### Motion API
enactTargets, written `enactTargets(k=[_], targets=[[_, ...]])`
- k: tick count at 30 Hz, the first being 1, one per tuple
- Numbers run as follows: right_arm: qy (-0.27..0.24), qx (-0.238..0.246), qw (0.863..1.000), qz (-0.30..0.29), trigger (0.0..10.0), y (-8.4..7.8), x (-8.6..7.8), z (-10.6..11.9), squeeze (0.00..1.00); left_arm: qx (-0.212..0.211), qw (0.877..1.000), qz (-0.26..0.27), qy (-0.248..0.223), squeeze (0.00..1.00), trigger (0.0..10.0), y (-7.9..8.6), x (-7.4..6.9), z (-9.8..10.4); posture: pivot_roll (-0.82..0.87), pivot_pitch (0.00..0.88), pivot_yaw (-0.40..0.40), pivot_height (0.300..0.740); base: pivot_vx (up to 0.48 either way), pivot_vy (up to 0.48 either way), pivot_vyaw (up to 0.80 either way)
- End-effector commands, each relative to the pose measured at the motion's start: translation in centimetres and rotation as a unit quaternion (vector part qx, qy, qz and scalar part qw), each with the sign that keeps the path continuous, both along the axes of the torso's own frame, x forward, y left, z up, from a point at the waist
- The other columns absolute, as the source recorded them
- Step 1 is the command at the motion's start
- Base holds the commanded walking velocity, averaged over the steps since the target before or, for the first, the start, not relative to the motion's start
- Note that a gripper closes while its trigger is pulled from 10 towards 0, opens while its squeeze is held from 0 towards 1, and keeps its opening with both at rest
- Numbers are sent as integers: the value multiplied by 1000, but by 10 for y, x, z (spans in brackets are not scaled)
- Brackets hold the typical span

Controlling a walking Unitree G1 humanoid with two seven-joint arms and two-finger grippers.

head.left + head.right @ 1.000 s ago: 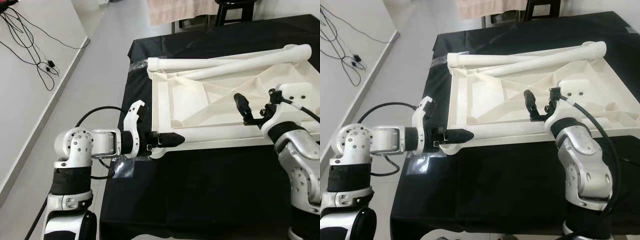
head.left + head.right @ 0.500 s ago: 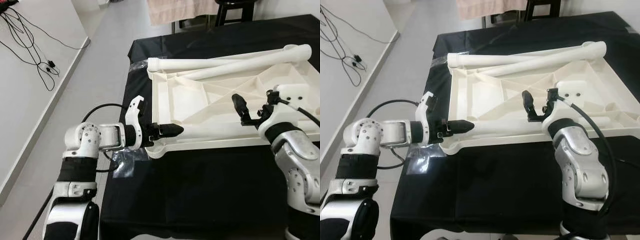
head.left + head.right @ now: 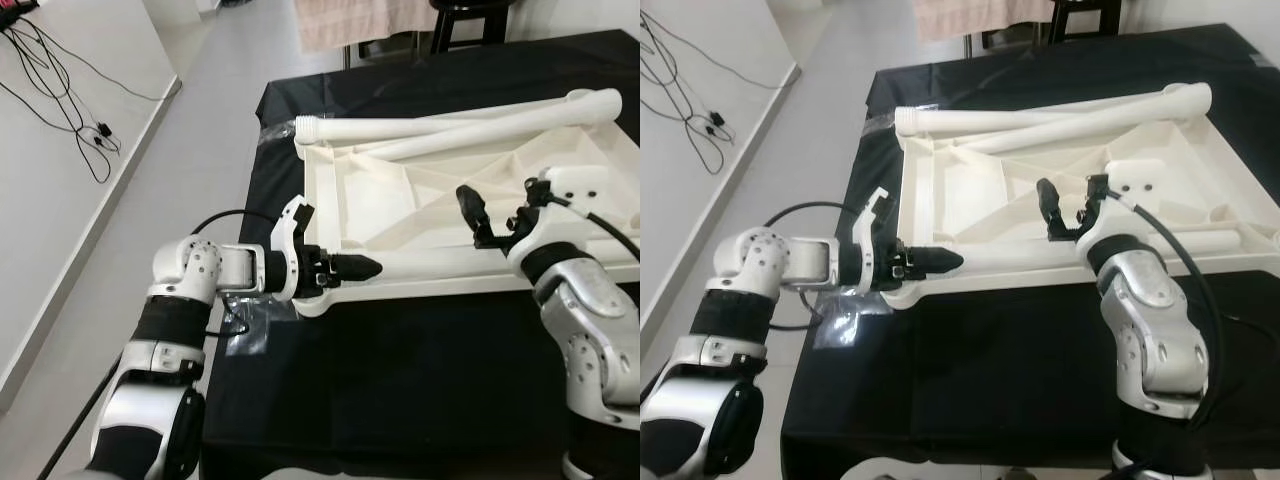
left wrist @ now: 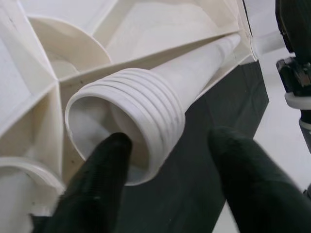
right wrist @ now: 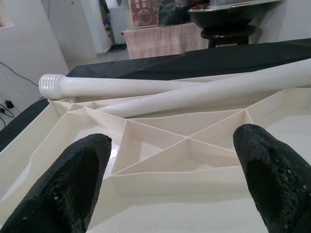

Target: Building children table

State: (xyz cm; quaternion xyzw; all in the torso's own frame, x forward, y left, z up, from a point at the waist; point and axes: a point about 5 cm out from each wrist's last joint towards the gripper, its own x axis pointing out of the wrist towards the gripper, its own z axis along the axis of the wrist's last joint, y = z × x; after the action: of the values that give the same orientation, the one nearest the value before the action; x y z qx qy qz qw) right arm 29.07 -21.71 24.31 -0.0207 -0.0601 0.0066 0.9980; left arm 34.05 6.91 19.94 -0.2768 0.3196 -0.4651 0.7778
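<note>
White plastic tabletop [image 3: 400,215] lies upside down on black cloth [image 3: 400,380]. Left gripper [image 3: 362,267], at the tabletop's near-left corner, has its fingers spread around a threaded leg end [image 4: 131,124]. Right gripper [image 3: 492,216] hovers above the ribbed underside, fingers apart.

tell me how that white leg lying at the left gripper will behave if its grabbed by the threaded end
The leg looks like hollow moulded plastic, so probably light and stiff. Being round, it may roll once free. The left gripper straddles its ridged threads, which should limit slipping.
</note>
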Motion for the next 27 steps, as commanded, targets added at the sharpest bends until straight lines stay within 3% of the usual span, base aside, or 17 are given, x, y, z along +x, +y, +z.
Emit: enactTargets(k=[1,14,23,26,27], targets=[[-4,5,1000,9,10000,6,0,2,0,14,1000,1,8,0,0,4,4,-5,-165,148,133,740,0,0,0],[-11,3,1000,5,10000,5,1,5,0,18,999,-13,22,0,0,-1,7,-15,-171,137,135,740,0,0,0],[-37,2,999,5,10000,3,7,18,0,9,1000,-5,-10,0,0,0,12,-11,-181,110,131,740,0,0,0],[-59,33,998,11,10000,1,8,29,0,-6,999,-3,-40,0,0,3,14,-1,-184,101,129,740,0,0,0],[-72,79,994,21,10000,0,8,36,0,-21,998,-3,-59,0,0,5,13,8,-185,97,128,740,0,0,0]])
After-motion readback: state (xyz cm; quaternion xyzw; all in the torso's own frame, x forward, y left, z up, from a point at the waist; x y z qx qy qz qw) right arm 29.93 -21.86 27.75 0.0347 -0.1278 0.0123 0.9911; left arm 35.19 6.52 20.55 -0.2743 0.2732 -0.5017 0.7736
